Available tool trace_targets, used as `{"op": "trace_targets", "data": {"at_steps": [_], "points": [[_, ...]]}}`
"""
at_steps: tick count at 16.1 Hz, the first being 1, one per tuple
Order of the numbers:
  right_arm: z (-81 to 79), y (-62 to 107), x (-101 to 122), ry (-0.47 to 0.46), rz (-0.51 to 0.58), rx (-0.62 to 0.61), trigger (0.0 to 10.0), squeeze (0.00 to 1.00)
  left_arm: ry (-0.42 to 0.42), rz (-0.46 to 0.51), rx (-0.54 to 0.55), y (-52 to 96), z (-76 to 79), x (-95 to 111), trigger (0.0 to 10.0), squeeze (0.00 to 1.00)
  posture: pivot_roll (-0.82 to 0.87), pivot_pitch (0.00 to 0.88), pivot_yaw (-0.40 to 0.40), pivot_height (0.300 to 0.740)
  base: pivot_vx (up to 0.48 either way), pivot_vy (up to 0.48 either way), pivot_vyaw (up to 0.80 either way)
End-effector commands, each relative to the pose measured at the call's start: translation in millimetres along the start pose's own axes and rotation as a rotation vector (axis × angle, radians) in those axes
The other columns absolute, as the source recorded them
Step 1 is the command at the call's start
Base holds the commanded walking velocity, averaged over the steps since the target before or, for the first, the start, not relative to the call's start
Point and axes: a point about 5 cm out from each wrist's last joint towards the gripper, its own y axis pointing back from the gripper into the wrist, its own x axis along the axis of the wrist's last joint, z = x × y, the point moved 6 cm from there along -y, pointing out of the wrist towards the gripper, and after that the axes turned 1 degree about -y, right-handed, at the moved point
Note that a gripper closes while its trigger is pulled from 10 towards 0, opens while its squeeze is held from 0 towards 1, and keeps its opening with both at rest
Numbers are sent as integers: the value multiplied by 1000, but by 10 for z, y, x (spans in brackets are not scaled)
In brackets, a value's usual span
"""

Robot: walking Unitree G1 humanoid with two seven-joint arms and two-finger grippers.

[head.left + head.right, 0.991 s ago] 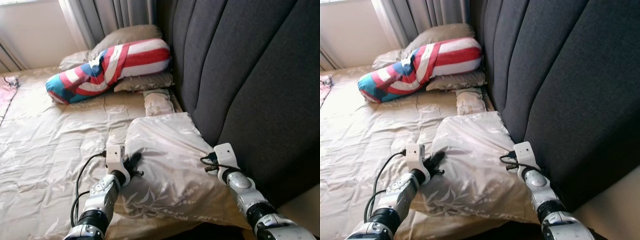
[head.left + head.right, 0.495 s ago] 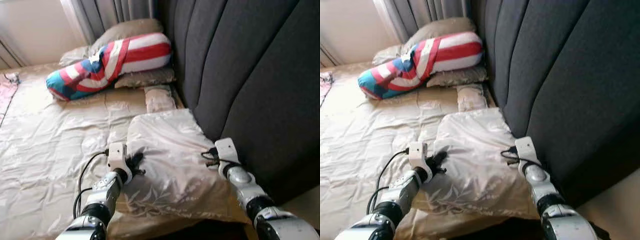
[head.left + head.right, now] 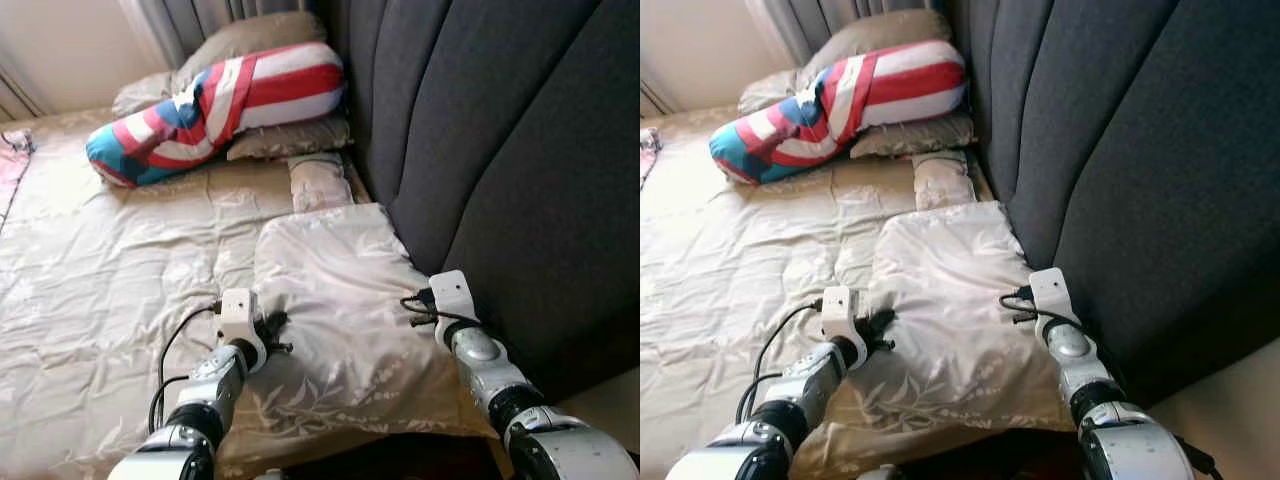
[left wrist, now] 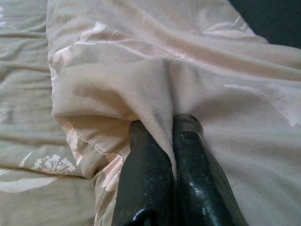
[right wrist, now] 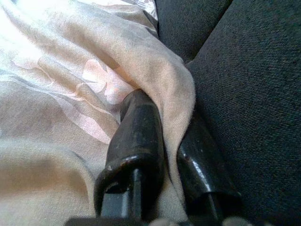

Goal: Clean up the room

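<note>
Since a second ago my view has tipped down a bit and the beige pillow [image 3: 345,300] lies flatter on the bed [image 3: 90,280], up against the dark headboard [image 3: 500,150]. My left end effector [image 4: 171,136] is pinched tight on the pillow's left edge. My right end effector [image 5: 169,132] is pinched tight on its right edge, beside the headboard.
</note>
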Motion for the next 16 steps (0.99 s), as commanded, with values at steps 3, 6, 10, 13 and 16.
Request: {"op": "trace_targets", "data": {"at_steps": [3,6,10,13,16], "points": [[0,-23,190,-17,62,-19,10000,0,-13,-4,4,-28,38,1,10000,0,-16,223,34,740,0,0,0],[-69,1,19,-27,22,-9,10000,0,-10,-31,3,-19,65,-96,10000,0,-7,254,31,740,0,0,0],[-149,71,-347,-82,-81,-8,10000,0,20,-95,29,7,80,-302,10000,0,-12,272,32,740,0,0,0],[-189,81,-376,-80,-85,3,10000,0,11,-120,36,5,101,-357,10000,0,-12,280,31,740,0,0,0],[-134,81,-375,-84,-84,-10,10000,0,15,-117,40,-5,103,-339,10000,0,-14,283,31,740,0,0,0]]}}
